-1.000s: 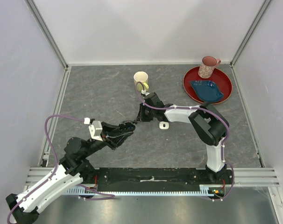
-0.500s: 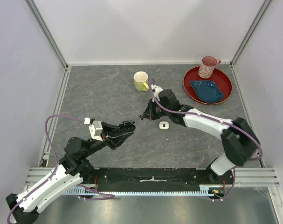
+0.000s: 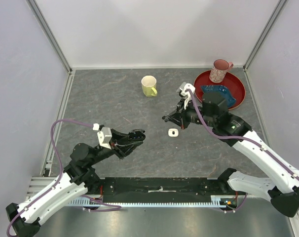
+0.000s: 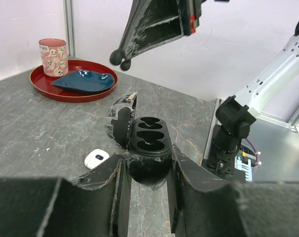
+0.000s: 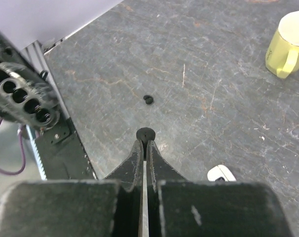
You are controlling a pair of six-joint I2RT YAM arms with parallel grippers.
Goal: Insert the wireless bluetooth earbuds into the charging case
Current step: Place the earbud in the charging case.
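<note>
My left arm reaches in high from the near edge, well short of the yellow mug [image 3: 149, 86] and a little to its left. Its wrist is level and the left gripper [image 3: 134, 137] points toward mid-table. My right arm sweeps in from the near right corner, elbow bent. It carries the right gripper [image 3: 168, 118] above the table, nearer me than the mug and just to its right.

The charging case [image 4: 148, 143] is black and stands upright with its lid [image 4: 121, 121] hinged back. Its wells are dark, and I cannot tell whether anything sits in them. Right of the mug, a red plate [image 3: 238, 98] holds a blue dish [image 3: 218, 95] and a pink patterned cup [image 3: 220, 70].

The left gripper is clamped on the case's lower body, one finger on each side. The right gripper's fingers are pressed together, pinching a black earbud [image 5: 145, 134] at the very tips. A second black earbud [image 5: 148, 99] lies on the table, nearer me than the mug. A small white object [image 3: 173, 132] lies just beneath the right gripper; I cannot tell whether it is a bud or a case.
</note>
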